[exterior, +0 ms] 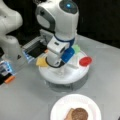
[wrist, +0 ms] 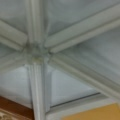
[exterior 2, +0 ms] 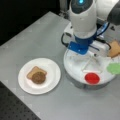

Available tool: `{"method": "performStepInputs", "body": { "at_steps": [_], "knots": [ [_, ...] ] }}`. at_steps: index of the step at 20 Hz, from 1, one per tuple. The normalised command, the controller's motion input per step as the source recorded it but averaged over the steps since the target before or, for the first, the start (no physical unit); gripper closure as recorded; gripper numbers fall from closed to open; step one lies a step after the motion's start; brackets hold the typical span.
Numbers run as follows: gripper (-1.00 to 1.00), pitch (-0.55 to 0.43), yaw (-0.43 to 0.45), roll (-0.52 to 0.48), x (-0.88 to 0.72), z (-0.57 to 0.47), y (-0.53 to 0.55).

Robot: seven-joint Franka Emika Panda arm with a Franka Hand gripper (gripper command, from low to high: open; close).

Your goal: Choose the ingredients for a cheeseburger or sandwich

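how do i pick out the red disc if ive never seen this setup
Find the white round tray with raised dividers under the arm, beside the plate that holds toast and patty. The red disc lies at the tray's rim, next to the green leaf. It is the only red, round piece there.

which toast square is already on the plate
The toast lying under the brown patty on the white plate. The other toast square sits at the divided tray's edge, at a front view's right.
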Motion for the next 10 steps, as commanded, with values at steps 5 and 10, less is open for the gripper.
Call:
{"method": "performStepInputs", "body": {
  "at_steps": [5,10],
  "knots": [
    [-1.00,-0.279,0.000,-0.016,-0.20,-0.18,0.14],
    [-1.00,-0.275,-0.041,-0.017,-0.14,-0.14,0.17]
  ]
}}
